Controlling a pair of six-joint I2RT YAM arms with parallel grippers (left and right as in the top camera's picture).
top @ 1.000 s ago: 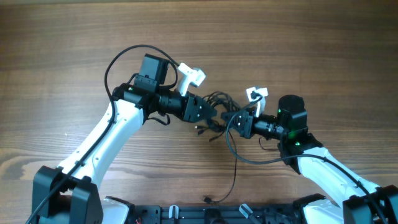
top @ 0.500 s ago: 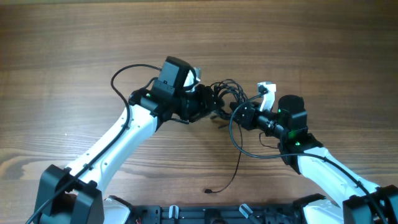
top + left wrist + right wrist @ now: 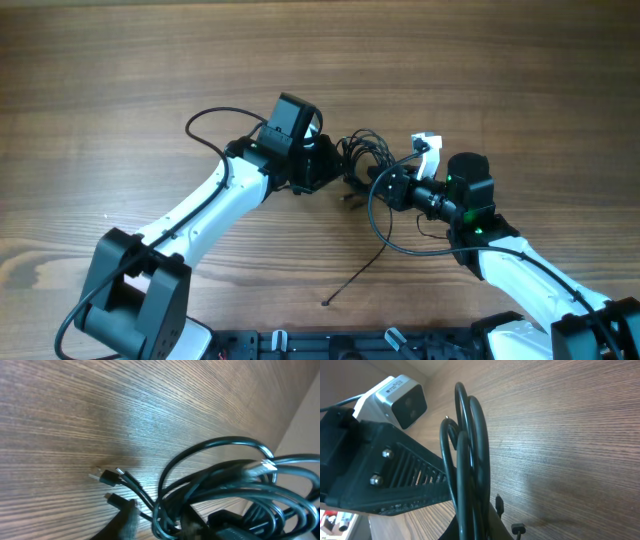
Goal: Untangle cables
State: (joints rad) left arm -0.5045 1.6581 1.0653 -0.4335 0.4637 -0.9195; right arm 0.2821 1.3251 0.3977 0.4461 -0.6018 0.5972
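Note:
The cables (image 3: 365,148) are a bunch of thin black loops held above the table between my two grippers. My left gripper (image 3: 343,172) is closing on the bunch from the left. In the left wrist view the loops (image 3: 220,485) run between its fingers (image 3: 157,521), and small plug ends (image 3: 106,478) hang free. My right gripper (image 3: 380,186) grips the bunch from the right. In the right wrist view several strands (image 3: 469,455) pass upright through its shut jaws (image 3: 477,529), with two plug ends (image 3: 500,505) beside them. One loose tail (image 3: 355,278) trails down to the table.
Bare wooden table (image 3: 120,70) all round. The left arm's own thick wire (image 3: 205,125) loops beside its wrist. The left wrist camera housing (image 3: 400,397) sits close in front of the right gripper. A dark base rail (image 3: 330,345) runs along the front edge.
The left arm has swung right and turned its wrist, closing in on the bunch. The bunch has shifted slightly toward the far side. The loose tail's end has shifted up and slightly left.

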